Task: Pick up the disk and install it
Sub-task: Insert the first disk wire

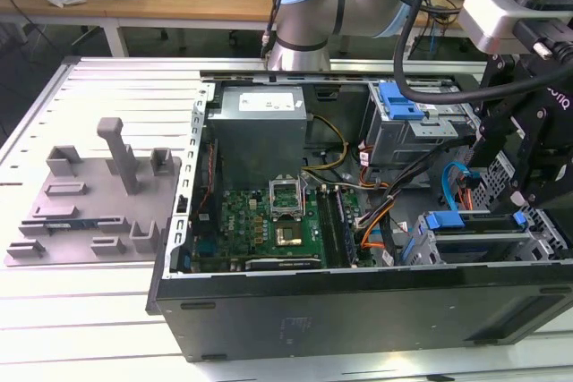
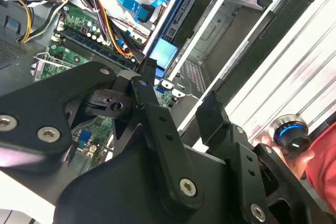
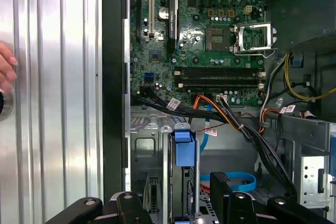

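Observation:
The disk (image 1: pixel 473 223) stands on edge in the drive cage at the case's front corner, on the exterior view's right, with a blue bracket tab at each end. My gripper (image 1: pixel 524 194) hangs just above that cage. In the first wrist view the disk's blue end tab (image 3: pixel 184 148) lies beyond my gripper (image 3: pixel 176 192). In the second wrist view the tab (image 2: pixel 165 53) lies just past the fingertips of my gripper (image 2: pixel 178 90). The fingers are spread, the gap between them is empty, and they touch nothing: the gripper is open.
The open computer case (image 1: pixel 358 306) lies on a slatted metal table. Inside are a grey power supply (image 1: pixel 260 127), a green motherboard (image 1: pixel 269 225), loose cables (image 3: pixel 226 116) and a second drive cage (image 1: pixel 403 123). A grey fixture plate (image 1: pixel 89 212) lies left. A hand (image 3: pixel 5 72) rests by a knob (image 2: pixel 291 132).

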`<state>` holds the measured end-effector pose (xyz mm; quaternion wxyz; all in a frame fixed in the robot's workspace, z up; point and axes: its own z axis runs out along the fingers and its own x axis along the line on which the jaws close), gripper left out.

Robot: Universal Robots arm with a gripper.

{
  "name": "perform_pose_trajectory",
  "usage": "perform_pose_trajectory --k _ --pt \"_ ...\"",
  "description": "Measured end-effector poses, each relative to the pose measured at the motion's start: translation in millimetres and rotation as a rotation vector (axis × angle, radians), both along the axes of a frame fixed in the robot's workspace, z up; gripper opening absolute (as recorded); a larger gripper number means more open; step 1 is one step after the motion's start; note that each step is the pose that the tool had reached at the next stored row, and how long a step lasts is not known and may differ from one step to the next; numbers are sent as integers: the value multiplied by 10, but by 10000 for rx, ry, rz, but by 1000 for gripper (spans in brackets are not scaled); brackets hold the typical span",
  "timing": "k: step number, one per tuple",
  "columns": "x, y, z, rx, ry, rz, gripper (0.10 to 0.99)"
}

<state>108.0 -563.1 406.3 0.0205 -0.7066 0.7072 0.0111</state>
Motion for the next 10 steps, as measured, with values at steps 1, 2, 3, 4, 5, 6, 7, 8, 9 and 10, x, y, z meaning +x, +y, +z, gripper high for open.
perform_pose_trajectory --k 1,2,3,4,5,6,7,8,9,10 --pt "0 0 0 0 0 0 584" --pt "0 0 0 0 0 0 584" --pt "0 0 0 0 0 0 584" --pt "0 0 0 0 0 0 584" --pt "-1 0 0 0 0 0 584" --pt "-1 0 0 0 0 0 584" --pt "-1 0 0 0 0 1 584" --pt "-1 23 -2 -31 1 0 584" --pt "1 48 0 -68 1 1 584" --pt "12 117 -1 -110 1 3 584"
